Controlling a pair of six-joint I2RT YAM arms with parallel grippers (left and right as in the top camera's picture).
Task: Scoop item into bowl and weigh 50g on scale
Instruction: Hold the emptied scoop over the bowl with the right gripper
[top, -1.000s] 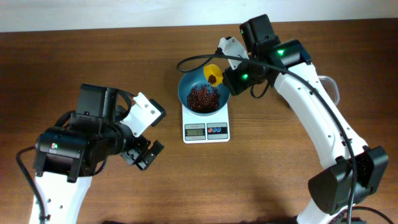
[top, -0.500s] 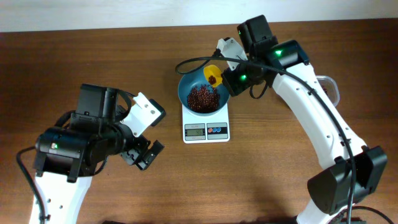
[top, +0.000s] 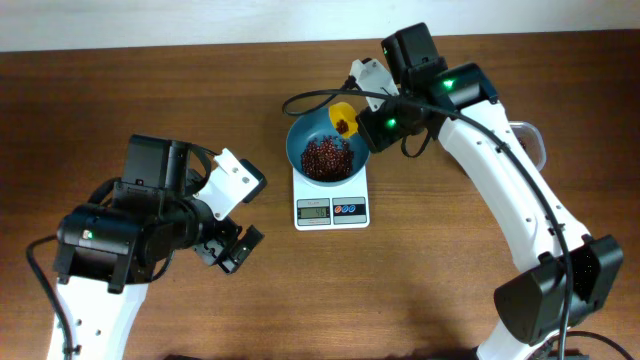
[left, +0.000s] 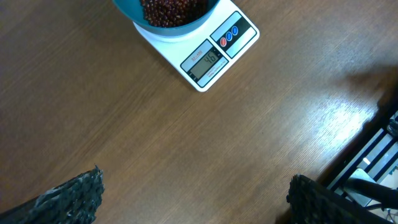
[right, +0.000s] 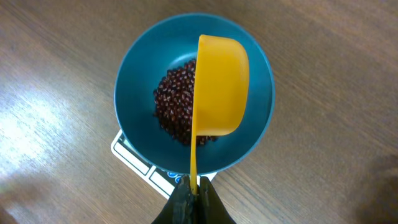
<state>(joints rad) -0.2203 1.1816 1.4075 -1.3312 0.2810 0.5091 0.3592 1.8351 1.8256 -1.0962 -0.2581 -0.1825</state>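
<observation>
Bowl (left: 155, 30) of beans (left: 171, 9) on scale (left: 180, 48), display (left: 204, 61) perhaps 46.

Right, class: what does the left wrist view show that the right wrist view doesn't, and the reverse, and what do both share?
Only left wrist: the grey display and red round button of the white square scale, and the open left gripper. Only right wrist: the yellow plastic scoop tilted over the round teal-blue bowl, handle in the shut right gripper. Both: that bowl of small reddish-brown beans on the scale, wooden table.
</observation>
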